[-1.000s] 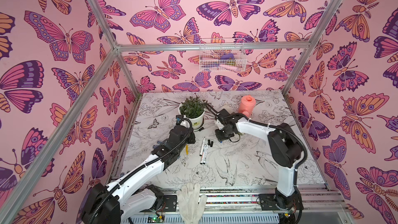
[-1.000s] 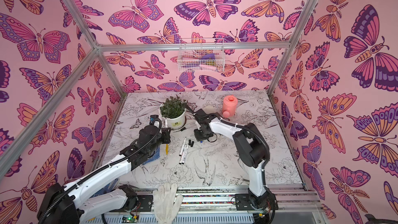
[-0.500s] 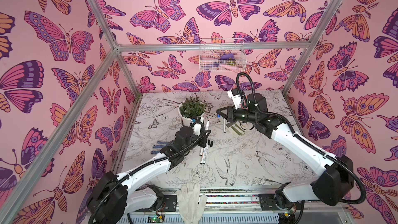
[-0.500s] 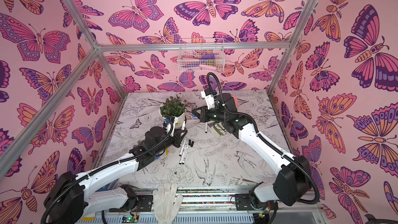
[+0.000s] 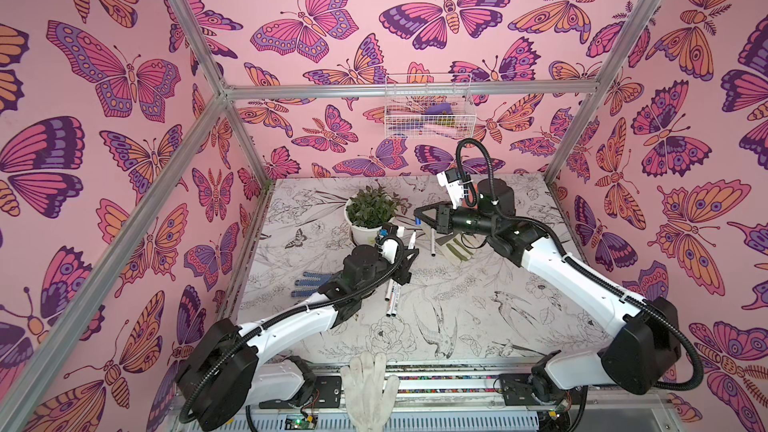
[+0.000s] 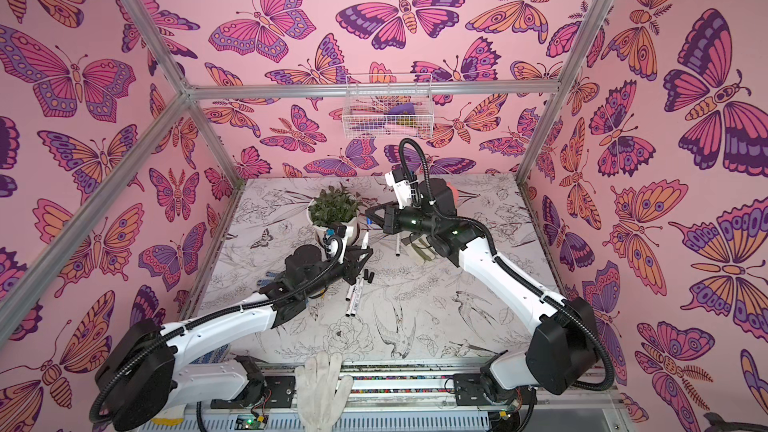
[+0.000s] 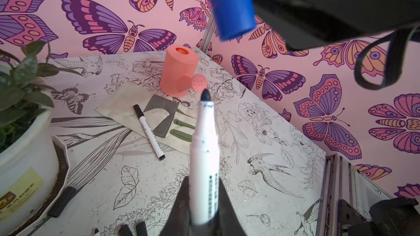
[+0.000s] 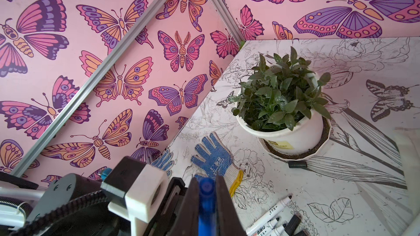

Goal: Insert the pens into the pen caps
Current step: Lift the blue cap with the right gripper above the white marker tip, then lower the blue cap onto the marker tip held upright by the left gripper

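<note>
Both arms have come up off the table [image 5: 457, 326] since a second ago, and the two grippers have drawn closer in mid-air. The left gripper [image 7: 203, 185] is clamped tight on a pen [image 7: 204, 146] low on its white barrel, and the bare dark tip points up and away from the jaws. We see the same pen standing tilted above the table in both top views [image 5: 411, 241]. The right gripper [image 8: 206, 182] is pinched shut on the blue cap [image 8: 206, 200], which hangs beside the pot [image 5: 365, 230]. From the left wrist, the blue cap [image 7: 231, 5] sits near the tip but still clear of it, so they are not yet joined. Down on the table, a capped pen [image 7: 150, 130] lies partly across a pale glove [image 7: 118, 101]. The loose pens [image 5: 390, 297] lie by the left arm with black caps [image 6: 368, 274] just beside them.
</note>
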{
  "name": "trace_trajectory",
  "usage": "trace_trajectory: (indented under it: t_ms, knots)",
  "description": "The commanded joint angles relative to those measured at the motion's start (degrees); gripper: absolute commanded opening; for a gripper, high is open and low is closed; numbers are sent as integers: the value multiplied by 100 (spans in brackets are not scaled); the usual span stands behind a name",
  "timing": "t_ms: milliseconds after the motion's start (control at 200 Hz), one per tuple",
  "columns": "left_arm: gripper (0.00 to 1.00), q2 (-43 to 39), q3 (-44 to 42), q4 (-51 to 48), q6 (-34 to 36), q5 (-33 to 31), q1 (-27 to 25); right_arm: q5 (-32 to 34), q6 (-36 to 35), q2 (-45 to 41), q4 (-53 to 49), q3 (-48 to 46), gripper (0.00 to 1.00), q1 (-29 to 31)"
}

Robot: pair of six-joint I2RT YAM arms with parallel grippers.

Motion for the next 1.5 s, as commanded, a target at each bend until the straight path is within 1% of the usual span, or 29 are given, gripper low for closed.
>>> trace_trajectory:
  t_ms: [0,496,726,1047,1152,1182,1337,1407,1427,1492]
  knots:
    - [0,24,-10,325,130,89,-37,80,11,79,164,-36,3,84]
    - [0,-79,-144,426,116,-69,-30,196,-80,168,98,-73,2,155]
    - [0,-113,-188,457,104,-190,-30,77,-101,102,80,-99,1,152]
    - [0,13,-32,577,162,-258,4,-102,-117,-33,45,-288,1,254]
    - [0,54,29,861,14,-206,68,-171,-171,-109,-28,-346,2,305]
    - [0,289,36,1001,-69,-189,106,-202,-210,-134,-56,-366,3,314]
    - [0,431,147,1681,-412,-24,335,-247,-480,-266,-358,-437,6,332]
    - [0,450,243,1768,-437,18,410,-293,-626,-311,-483,-432,7,332]
    - [0,462,271,1791,-430,22,434,-463,-664,-322,-524,-422,8,330]
    - [0,467,384,1769,-296,74,470,-560,-815,-342,-708,-377,9,332]
